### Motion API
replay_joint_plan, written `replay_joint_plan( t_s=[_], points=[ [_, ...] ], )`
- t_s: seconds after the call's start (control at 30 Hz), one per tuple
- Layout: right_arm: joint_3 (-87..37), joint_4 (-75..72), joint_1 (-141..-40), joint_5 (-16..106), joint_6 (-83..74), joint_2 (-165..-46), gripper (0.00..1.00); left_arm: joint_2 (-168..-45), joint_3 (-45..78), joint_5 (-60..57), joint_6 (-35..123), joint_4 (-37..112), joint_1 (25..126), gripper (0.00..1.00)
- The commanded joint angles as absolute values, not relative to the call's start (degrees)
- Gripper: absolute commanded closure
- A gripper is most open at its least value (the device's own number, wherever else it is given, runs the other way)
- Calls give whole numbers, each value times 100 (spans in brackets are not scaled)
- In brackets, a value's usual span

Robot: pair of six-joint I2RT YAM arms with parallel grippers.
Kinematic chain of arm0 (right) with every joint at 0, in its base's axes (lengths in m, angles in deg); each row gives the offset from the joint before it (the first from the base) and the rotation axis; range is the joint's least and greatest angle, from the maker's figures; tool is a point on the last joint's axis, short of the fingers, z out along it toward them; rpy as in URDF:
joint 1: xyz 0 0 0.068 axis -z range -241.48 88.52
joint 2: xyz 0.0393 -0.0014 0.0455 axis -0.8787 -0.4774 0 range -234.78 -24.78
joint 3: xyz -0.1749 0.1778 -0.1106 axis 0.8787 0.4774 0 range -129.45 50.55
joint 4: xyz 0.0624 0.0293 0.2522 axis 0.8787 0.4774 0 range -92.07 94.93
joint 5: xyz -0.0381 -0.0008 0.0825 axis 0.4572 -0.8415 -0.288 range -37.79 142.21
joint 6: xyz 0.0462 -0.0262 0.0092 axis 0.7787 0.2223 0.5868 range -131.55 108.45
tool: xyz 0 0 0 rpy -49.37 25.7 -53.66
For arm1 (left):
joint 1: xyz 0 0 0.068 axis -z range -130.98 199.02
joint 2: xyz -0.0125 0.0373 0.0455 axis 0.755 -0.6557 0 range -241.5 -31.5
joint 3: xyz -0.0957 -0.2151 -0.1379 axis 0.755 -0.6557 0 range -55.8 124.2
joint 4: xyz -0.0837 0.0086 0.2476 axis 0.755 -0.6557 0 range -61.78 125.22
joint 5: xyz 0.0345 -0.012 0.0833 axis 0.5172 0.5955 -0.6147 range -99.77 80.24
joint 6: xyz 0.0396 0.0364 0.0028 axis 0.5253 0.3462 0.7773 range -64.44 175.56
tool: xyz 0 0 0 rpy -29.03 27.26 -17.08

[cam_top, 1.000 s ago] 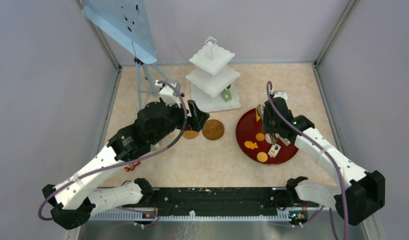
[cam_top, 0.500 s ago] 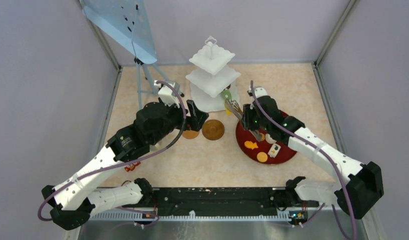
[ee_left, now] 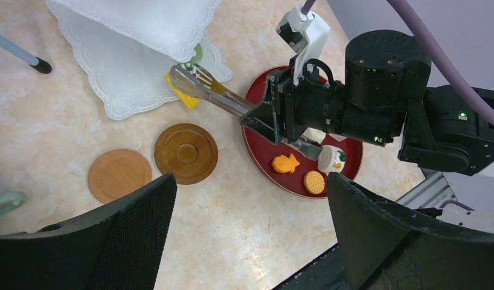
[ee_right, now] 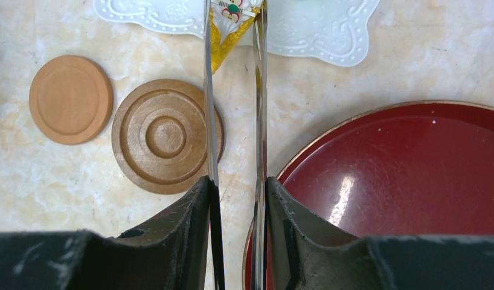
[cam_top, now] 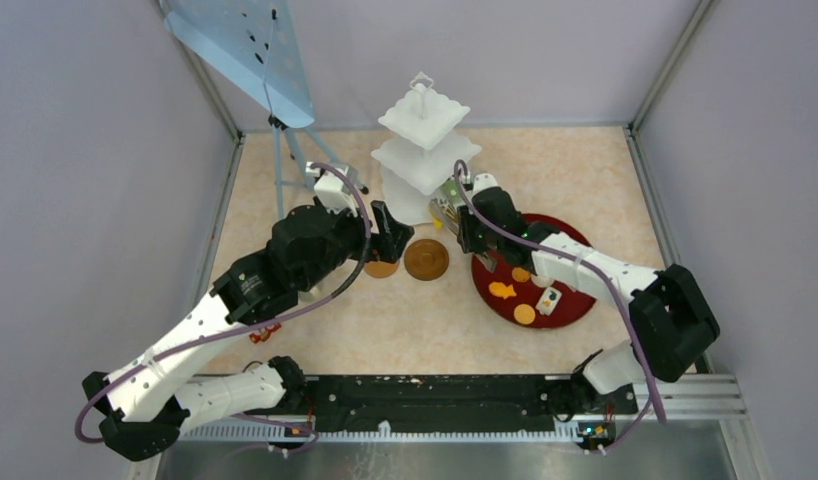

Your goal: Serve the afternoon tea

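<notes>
My right gripper (ee_right: 238, 192) is shut on the long metal tongs (ee_right: 206, 90). The tongs pinch a yellow wedge (ee_right: 223, 33) at the near edge of the white tiered stand's bottom plate (ee_right: 311, 24). From above, the right gripper (cam_top: 459, 218) sits next to the stand (cam_top: 425, 150). An orange fish (cam_top: 502, 290), orange discs (cam_top: 524, 314) and a white sweet (cam_top: 548, 300) lie on the dark-red tray (cam_top: 565, 250). A green sweet (ee_left: 197, 53) shows on the bottom plate. My left gripper (ee_left: 250, 235) hangs open and holds nothing, left of the stand. A teal cup (ee_left: 3, 200) peeks in at the left edge.
Two round wooden coasters, dark (cam_top: 427, 259) and light (cam_top: 382, 268), lie between the arms, in front of the stand. A blue perforated panel on a thin stand (cam_top: 250, 55) occupies the back left corner. Grey walls close in the table.
My right arm has swung left from above the red tray to the stand's base, carrying the tongs and the yellow wedge. The left arm has barely moved.
</notes>
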State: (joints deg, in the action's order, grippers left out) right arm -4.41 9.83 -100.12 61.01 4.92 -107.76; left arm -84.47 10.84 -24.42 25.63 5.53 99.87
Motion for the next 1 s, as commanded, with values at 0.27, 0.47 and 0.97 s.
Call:
replay_joint_plan(
  t_s=[0.27, 0.47, 0.97],
  points=[
    [-1126, 219, -10147, 6772, -196, -11349, 81, -8403, 1345, -2574, 2607, 582, 9965, 1],
    [-1223, -30, -10147, 6893, -309, -11663, 78, -8414, 1378, -2582, 2612, 553, 9965, 1],
    [-1490, 38, -10147, 6961, -574, -12005, 50, -8444, 1399, -2639, 2663, 529, 9965, 1]
  ],
)
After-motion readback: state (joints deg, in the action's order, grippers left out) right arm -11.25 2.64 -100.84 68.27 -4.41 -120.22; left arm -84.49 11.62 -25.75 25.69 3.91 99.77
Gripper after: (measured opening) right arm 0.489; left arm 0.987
